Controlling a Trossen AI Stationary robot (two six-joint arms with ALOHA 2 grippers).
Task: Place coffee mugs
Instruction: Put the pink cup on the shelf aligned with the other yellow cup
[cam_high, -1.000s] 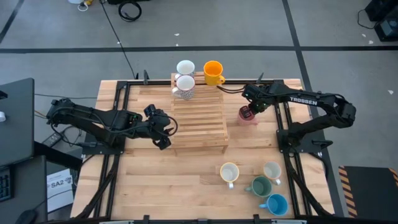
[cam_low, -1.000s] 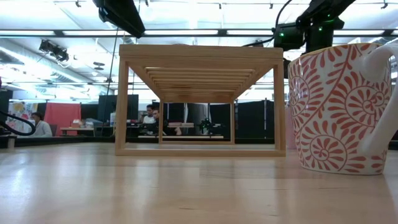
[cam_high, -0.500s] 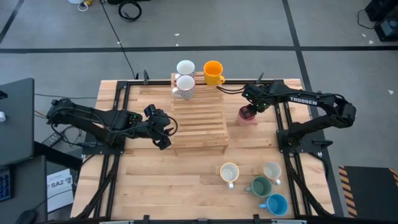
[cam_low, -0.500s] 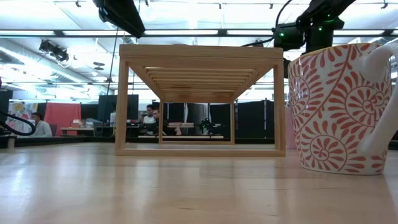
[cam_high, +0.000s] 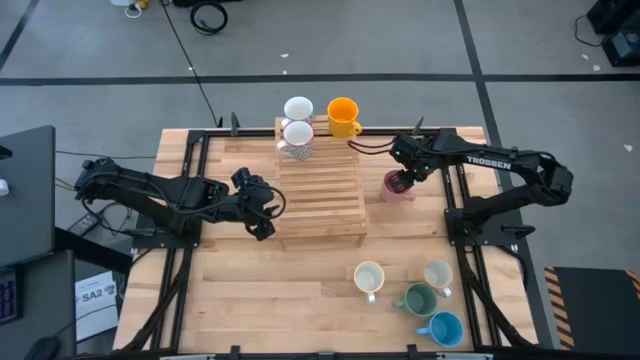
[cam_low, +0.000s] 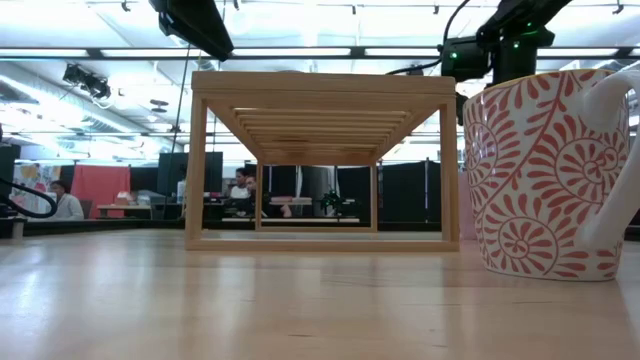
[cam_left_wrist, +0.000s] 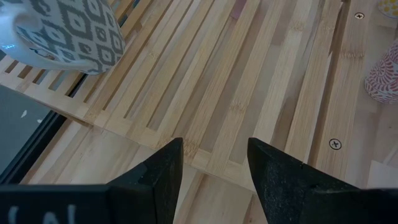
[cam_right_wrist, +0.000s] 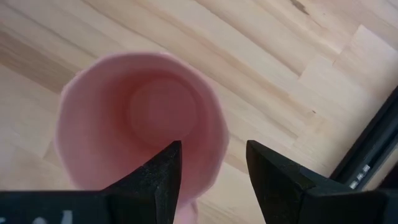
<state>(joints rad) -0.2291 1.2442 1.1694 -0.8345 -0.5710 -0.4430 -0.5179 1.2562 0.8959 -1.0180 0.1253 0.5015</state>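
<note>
Pink mug (cam_high: 397, 190): smooth round ceramic, upright on tabletop (cam_high: 260, 300) just right of slatted wooden rack (cam_high: 320, 195) | right gripper (cam_high: 403, 182) above its rim, fingers (cam_right_wrist: 155, 180) spread, one over the opening, one outside the wall | orange mug (cam_high: 343, 116), white mug (cam_high: 298, 108), patterned mug (cam_high: 296, 138) at rack's far end | four mugs (cam_high: 415, 292) near front-right | left gripper (cam_high: 268, 210) beside rack, fingers part open, empty.

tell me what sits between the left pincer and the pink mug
In the high view, the slatted wooden rack fills the stretch between the left pincer and the pink mug; no mug stands on that part of it.
</note>
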